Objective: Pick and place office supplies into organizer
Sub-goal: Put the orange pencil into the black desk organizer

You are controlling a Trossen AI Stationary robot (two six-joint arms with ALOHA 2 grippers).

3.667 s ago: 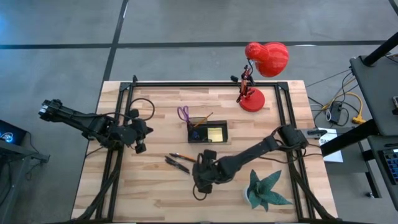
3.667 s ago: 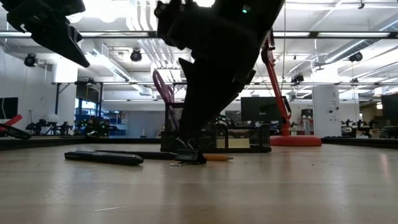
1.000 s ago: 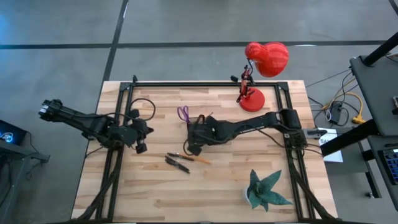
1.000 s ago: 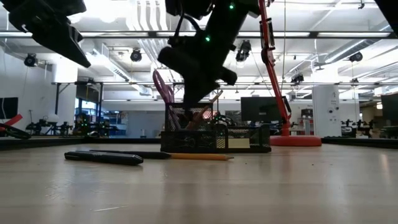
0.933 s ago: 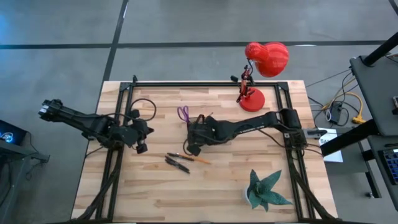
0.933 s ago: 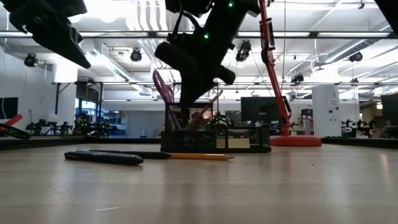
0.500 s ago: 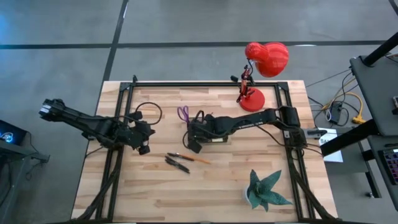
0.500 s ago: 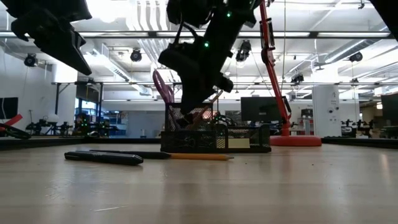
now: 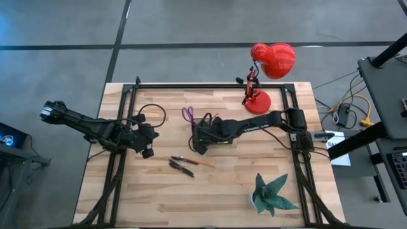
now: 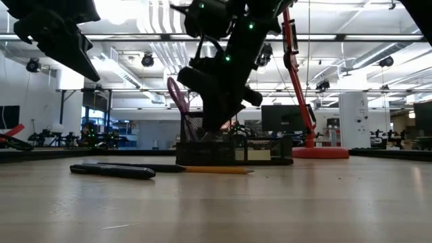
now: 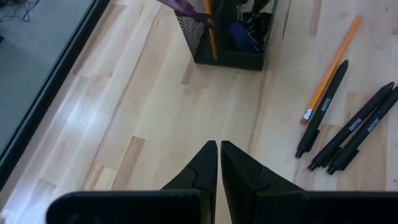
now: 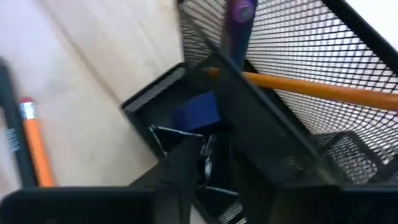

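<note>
At frame centre, the right gripper [image 9: 200,144] is lowered into the organizer [image 9: 219,136], jaw gap indiscernible, a drop apparently underway; pens [image 9: 182,166] await pickup next

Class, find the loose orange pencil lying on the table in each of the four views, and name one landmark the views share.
High view: pencil below the organizer, centre.
Low view: pencil flat on the table, before the organizer.
Left wrist view: pencil upper right, beside the black pens.
Right wrist view: pencil at the left edge.
Shared landmark: the organizer.
</note>
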